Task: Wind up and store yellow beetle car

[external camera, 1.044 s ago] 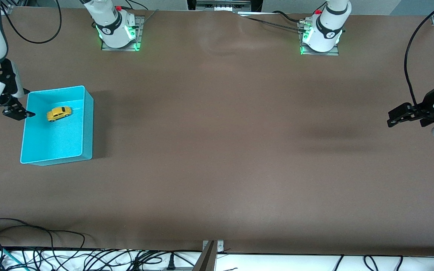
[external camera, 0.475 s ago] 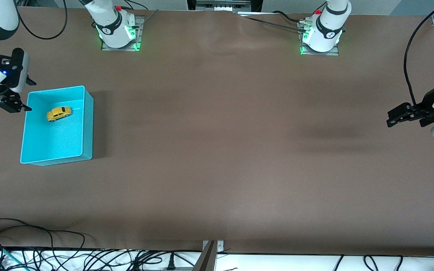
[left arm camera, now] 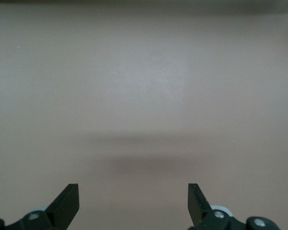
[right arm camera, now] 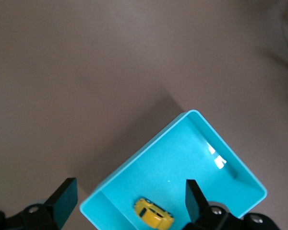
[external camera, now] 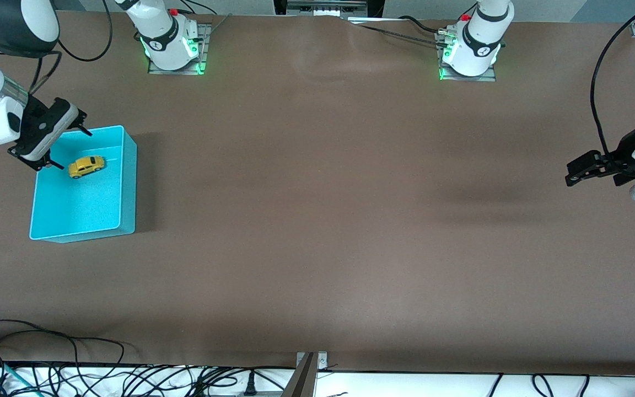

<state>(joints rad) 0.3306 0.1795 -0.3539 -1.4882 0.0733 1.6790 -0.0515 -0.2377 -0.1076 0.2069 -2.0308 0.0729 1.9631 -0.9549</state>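
Observation:
The yellow beetle car (external camera: 86, 166) lies inside the turquoise bin (external camera: 83, 207), in the part of the bin farther from the front camera. It also shows in the right wrist view (right arm camera: 154, 214), resting on the floor of the bin (right arm camera: 197, 158). My right gripper (external camera: 70, 148) is open and empty, up over the bin's corner beside the car; its jaws (right arm camera: 129, 188) stand wide apart. My left gripper (external camera: 575, 171) is open and empty and waits over bare table at the left arm's end (left arm camera: 133, 191).
The brown table (external camera: 323, 193) carries only the bin, at the right arm's end. Cables (external camera: 75, 375) lie along the edge nearest the front camera. The arm bases (external camera: 171, 44) stand at the farthest edge.
My right gripper has swung from beside the bin's outer edge to over the bin's corner, turning its wrist. The car, the bin and the left arm have not moved.

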